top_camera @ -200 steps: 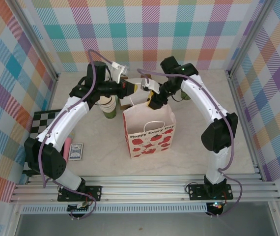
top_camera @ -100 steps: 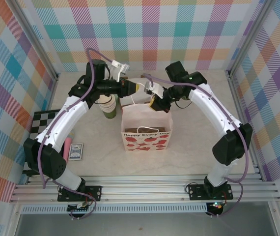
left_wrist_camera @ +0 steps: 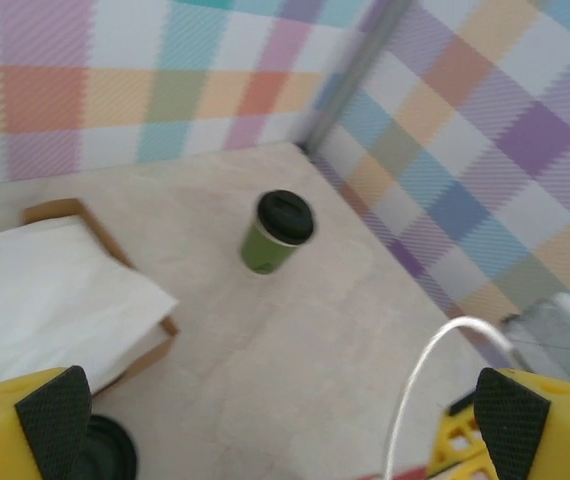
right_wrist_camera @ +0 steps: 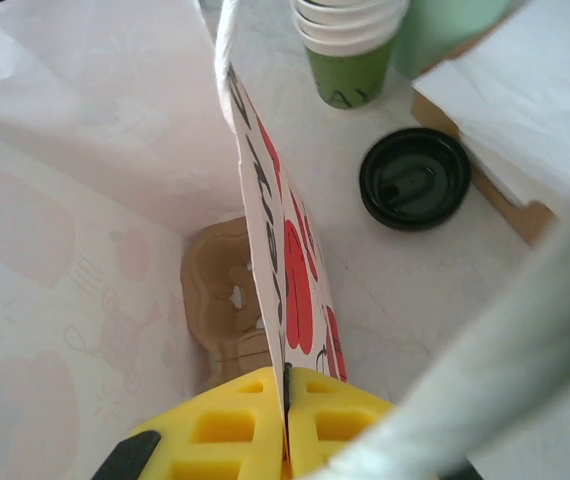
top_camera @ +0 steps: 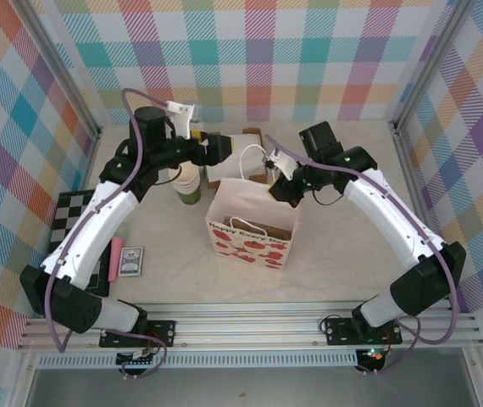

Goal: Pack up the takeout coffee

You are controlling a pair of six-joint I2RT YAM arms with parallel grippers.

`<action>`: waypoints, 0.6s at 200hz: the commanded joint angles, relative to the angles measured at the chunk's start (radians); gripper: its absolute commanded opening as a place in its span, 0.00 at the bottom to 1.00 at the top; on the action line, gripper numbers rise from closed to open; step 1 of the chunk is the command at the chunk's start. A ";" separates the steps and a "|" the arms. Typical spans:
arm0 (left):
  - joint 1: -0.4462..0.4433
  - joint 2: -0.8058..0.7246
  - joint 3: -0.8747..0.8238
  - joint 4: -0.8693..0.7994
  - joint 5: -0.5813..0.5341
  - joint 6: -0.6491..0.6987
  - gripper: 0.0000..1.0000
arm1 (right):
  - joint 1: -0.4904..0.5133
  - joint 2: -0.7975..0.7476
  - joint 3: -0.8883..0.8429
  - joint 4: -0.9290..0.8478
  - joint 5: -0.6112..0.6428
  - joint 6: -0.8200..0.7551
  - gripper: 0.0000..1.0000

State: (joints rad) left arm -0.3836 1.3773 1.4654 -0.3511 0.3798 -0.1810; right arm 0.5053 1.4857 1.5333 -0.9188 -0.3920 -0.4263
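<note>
Left wrist view: the left tool [left_wrist_camera: 283, 415] is gaping wide, holding nothing. Straight ahead of it, well apart, the takeout coffee [left_wrist_camera: 277, 232] is standing upright on the counter [left_wrist_camera: 365, 330]. The right tool [right_wrist_camera: 287, 400] is pinching the paper bag [right_wrist_camera: 295, 260] wall, so the left arm is looking freer to reach.

Left wrist view: I note the loose black lid [left_wrist_camera: 110, 452] sits half behind a finger pad [left_wrist_camera: 53, 418] and is cropped at the bottom edge. Right wrist view: the paper bag [right_wrist_camera: 95, 150] wall masks part of the cardboard cup carrier [right_wrist_camera: 220, 300]; the cup stack [right_wrist_camera: 350, 40] is cropped at top.
</note>
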 commanded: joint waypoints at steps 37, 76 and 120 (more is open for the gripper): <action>0.000 -0.099 -0.058 -0.072 -0.420 -0.111 1.00 | 0.004 -0.130 -0.020 -0.044 0.262 0.425 0.00; 0.000 -0.140 -0.104 -0.103 -0.555 -0.160 1.00 | 0.004 -0.163 -0.049 -0.075 0.397 0.646 0.00; 0.004 -0.154 -0.113 -0.116 -0.623 -0.192 1.00 | 0.015 -0.169 -0.108 -0.012 0.363 0.827 0.00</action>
State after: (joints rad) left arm -0.3836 1.2476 1.3571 -0.4526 -0.1692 -0.3382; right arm 0.5060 1.3293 1.4582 -0.9646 -0.0265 0.2302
